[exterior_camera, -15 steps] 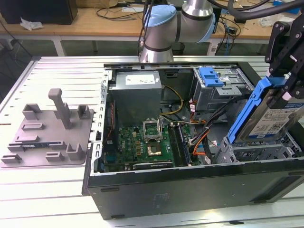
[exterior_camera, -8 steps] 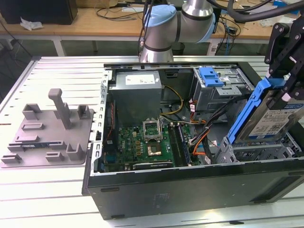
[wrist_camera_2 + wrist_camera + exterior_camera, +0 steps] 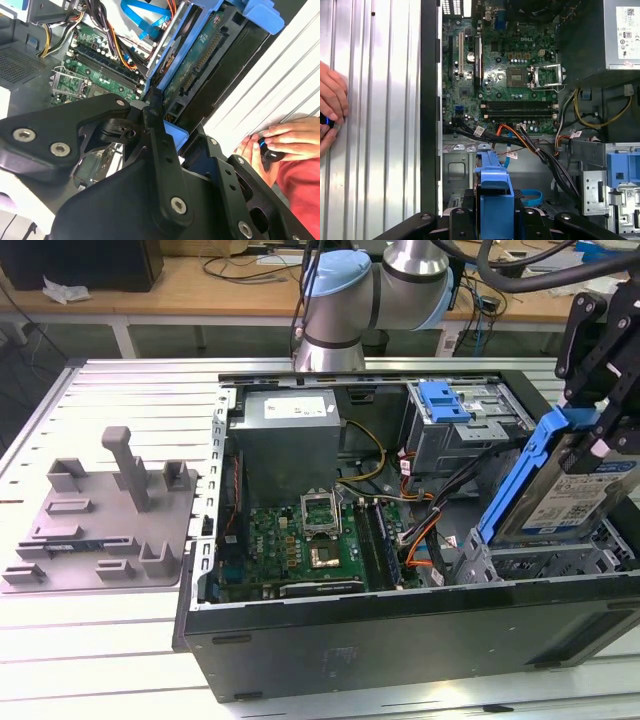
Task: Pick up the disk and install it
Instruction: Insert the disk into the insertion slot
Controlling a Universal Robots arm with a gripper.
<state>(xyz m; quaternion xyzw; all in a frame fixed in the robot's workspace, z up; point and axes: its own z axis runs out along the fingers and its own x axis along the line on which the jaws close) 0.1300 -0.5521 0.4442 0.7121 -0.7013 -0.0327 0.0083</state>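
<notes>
While the disk hangs tilted at the exterior view's right: pick-up looks done, install under way, not yet seated.
Jaws: gripper clamped on the disk's upper end, across its blue frame.
Disk: inside the open computer case, low end near the grey bay.
Seating, I'd judge, calls for: squaring the frame to the bay, clear of the cables.

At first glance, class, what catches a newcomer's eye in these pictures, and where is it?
The gripper holds the disk tilted above the open computer case, at the exterior view's right. Inside the case lies the green motherboard. A grey fixture plate sits at the exterior view's left.
</notes>
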